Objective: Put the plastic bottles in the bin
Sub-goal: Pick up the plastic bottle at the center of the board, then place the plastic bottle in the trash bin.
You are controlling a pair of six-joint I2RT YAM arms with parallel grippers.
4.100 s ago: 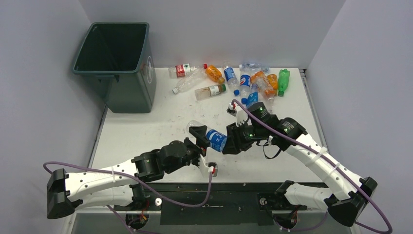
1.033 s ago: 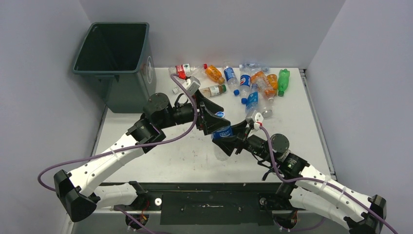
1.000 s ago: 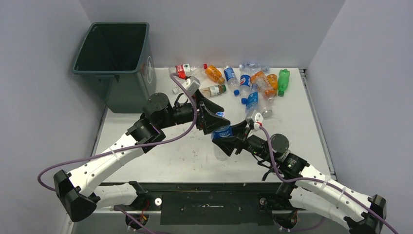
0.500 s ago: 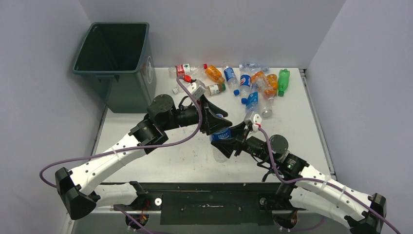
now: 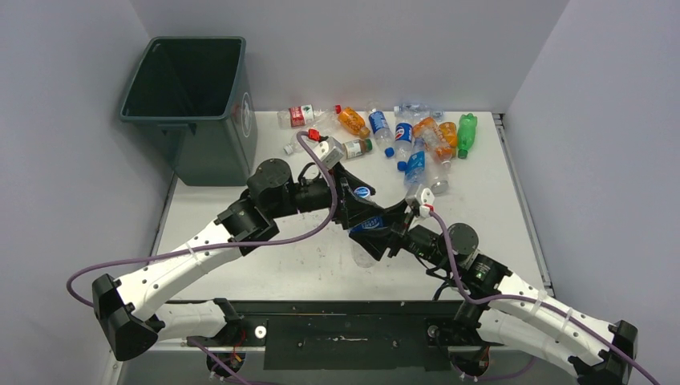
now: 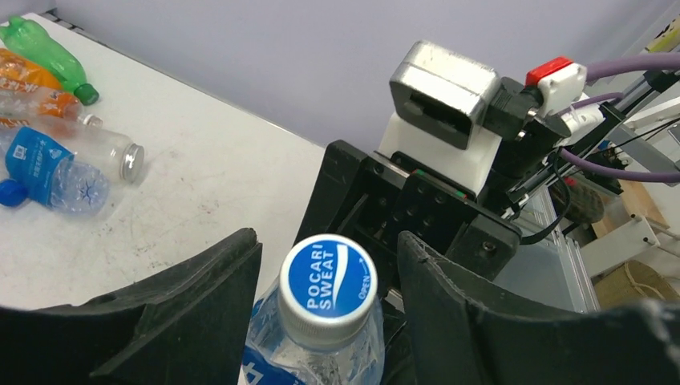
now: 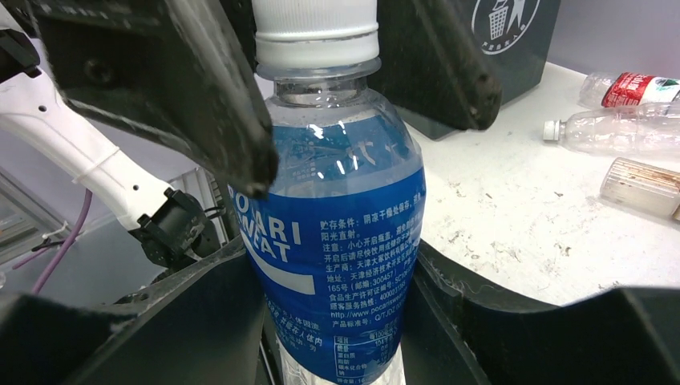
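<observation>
Both grippers are meeting mid-table on one Pocari bottle (image 5: 370,226), held up off the table (image 5: 240,216).

R side: right gripper (image 5: 372,237) is clamped on the bottle body. In the wrist view its fingers (image 7: 200,313) press the blue label (image 7: 337,241) from both sides, cap end pointing up.

L side: left gripper (image 5: 363,208) comes in from the opposite end. Its fingers (image 6: 200,305) flank the cap (image 6: 330,277), w/ a visible gap each side at cap level. In the R wrist view the fingertips sit at the bottle's neck/shoulder. Can't tell if they're actually pinching lower down or just bracketing it, so L grip is unconfirmed.

Bin (image 5: 212,152) is beyond the L gripper and off to its left, well apart, opening up; nothing visible inside from the top cam.

Loose bottles (image 5: 401,132) lie in a scatter beyond both grippers at the far edge of the table, clear of the fingers. Nearest ones are just past the L wrist. The green bottle (image 5: 467,132) is at the far-right end of the scatter.
</observation>
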